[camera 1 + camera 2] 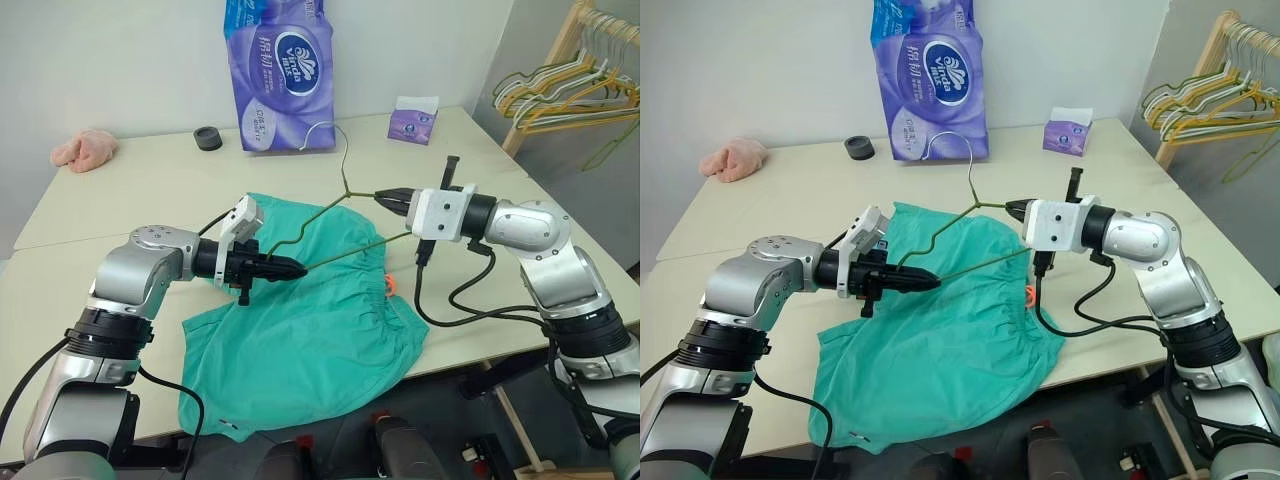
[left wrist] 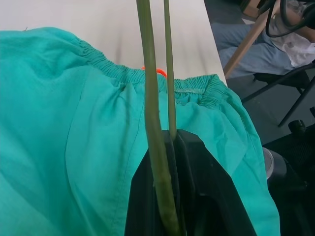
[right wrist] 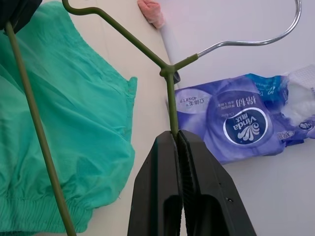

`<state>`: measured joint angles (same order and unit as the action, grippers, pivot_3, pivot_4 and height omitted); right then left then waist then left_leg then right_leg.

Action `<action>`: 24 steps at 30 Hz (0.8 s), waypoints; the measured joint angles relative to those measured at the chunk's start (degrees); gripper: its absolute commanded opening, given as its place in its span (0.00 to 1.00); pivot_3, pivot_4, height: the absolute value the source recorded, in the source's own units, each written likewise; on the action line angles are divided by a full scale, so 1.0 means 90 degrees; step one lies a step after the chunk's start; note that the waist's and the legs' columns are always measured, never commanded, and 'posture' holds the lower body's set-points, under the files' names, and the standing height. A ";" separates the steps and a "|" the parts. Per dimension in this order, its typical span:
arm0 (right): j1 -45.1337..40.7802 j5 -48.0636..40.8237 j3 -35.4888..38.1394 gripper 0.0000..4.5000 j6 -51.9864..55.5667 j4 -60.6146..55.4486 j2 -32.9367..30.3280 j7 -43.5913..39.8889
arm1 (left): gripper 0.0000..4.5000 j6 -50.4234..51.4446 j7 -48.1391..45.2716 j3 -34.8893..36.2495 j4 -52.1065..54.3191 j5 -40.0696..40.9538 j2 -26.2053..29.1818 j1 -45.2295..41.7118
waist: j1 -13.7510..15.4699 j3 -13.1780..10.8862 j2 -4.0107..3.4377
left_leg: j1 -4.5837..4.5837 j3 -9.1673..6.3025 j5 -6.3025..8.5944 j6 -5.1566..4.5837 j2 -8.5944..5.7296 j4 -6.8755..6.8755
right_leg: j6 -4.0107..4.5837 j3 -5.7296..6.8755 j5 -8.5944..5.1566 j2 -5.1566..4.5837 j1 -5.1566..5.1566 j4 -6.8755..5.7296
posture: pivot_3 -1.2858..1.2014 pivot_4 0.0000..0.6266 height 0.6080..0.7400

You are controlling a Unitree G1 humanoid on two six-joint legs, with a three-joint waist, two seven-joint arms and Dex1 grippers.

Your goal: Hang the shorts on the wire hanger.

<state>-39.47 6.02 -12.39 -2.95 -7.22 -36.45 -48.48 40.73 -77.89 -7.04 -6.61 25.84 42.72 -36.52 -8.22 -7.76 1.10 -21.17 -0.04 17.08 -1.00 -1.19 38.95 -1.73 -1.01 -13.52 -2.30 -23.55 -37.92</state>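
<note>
I have the wire hanger [image 1: 345, 215] between my two pincers, lifted off the tabletop [image 1: 140, 190]. My right pincer [image 1: 383, 198] is clenched on one shoulder wire just below the neck; my left pincer [image 1: 298, 267] is clenched at the opposite corner, where shoulder and bottom bar run close together. The hook points away from both, toward the purple tissue pack [image 1: 280, 70].

The shorts [image 1: 300, 330] lie flat and untouched under my left pincer and spread toward me, waistband and small orange tag [image 1: 389, 286] below and between the two pincers. So I judge this the hanger-in-hand step, cloth not yet on the wire.

Next, I think, one pincer must give up the hanger to lift the shorts, while the other keeps the frame steady enough for the cloth to go over the bar.

The wire is thin, smooth, dark olive, springy-looking, and may twist in a single grip. The shorts are soft teal cloth, limp, with a gathered elastic waist, wider than the frame, so I expect them to sag and bunch
</note>
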 measured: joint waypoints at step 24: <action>0.0424 -0.1796 0.0118 0.90 0.4701 -0.1153 -0.1114 -0.1051 | 0.00 -0.1507 0.0205 -0.0197 0.0574 -0.1003 0.0290 0.0065 | -0.0012 -0.0008 0.0002 | 0.0000 0.0003 0.0001 -0.0001 0.0000 -0.0002 | 0.0000 0.0000 -0.0002 -0.0003 0.0001 0.0006 | 0.43 0.19 1.00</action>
<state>-35.66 -10.14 -11.33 39.36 -17.60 -46.48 -57.94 27.16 -76.05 -8.81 -1.45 16.82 45.33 -35.93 -8.32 -7.84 1.12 -21.17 -0.01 17.08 -1.01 -1.18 38.93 -1.73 -1.01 -13.53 -2.33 -23.54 -37.87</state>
